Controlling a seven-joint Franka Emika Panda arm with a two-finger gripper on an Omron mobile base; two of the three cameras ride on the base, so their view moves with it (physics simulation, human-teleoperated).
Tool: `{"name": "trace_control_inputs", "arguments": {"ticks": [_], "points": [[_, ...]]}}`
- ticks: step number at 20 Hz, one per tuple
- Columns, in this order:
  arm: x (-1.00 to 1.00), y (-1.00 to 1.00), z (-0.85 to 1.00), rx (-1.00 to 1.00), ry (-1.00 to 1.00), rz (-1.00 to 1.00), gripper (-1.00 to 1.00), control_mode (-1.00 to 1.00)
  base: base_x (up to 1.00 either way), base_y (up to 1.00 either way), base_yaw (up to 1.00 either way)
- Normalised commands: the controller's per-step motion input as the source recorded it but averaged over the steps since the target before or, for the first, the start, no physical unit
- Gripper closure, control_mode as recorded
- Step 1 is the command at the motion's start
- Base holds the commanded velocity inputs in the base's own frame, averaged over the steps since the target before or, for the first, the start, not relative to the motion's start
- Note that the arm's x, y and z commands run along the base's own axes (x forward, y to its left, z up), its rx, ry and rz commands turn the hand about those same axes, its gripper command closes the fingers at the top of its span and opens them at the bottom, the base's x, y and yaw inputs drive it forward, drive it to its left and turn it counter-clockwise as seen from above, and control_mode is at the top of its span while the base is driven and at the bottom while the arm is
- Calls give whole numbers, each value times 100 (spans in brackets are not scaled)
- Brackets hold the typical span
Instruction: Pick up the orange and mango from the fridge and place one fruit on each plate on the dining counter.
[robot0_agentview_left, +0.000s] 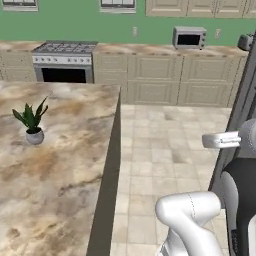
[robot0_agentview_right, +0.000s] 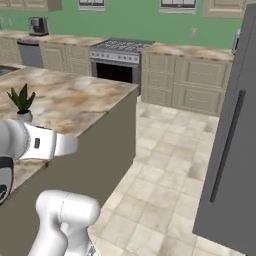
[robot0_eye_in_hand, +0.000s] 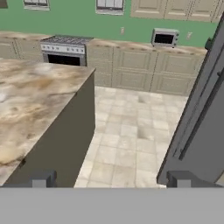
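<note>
our gripper (robot0_eye_in_hand: 112, 180) sits nearest, its two finger tips (robot0_eye_in_hand: 42, 179) set wide apart with nothing between them. dining counter (robot0_agentview_left: 55, 165) on our left, long axis running away toward the stove (robot0_agentview_left: 64, 61); marbled beige-brown top carrying a small potted plant (robot0_agentview_left: 33, 122). grey fridge (robot0_agentview_right: 235, 150) stands shut on our right.

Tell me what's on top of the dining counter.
A small potted plant stands on the dining counter. No plates show on the part in view; the rest lies out of frame.
</note>
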Motion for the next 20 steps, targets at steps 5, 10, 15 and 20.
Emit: {"name": "trace_control_inputs", "arguments": {"ticks": [5, 10, 15, 20], "points": [[0, 0, 0, 0, 0, 0, -100, 100, 100, -23, -23], [0, 0, 0, 0, 0, 0, -100, 100, 98, -1, -42], [0, 0, 0, 0, 0, 0, -100, 100, 90, 1, -53], [0, 0, 0, 0, 0, 0, -100, 100, 85, 10, -57]]}}
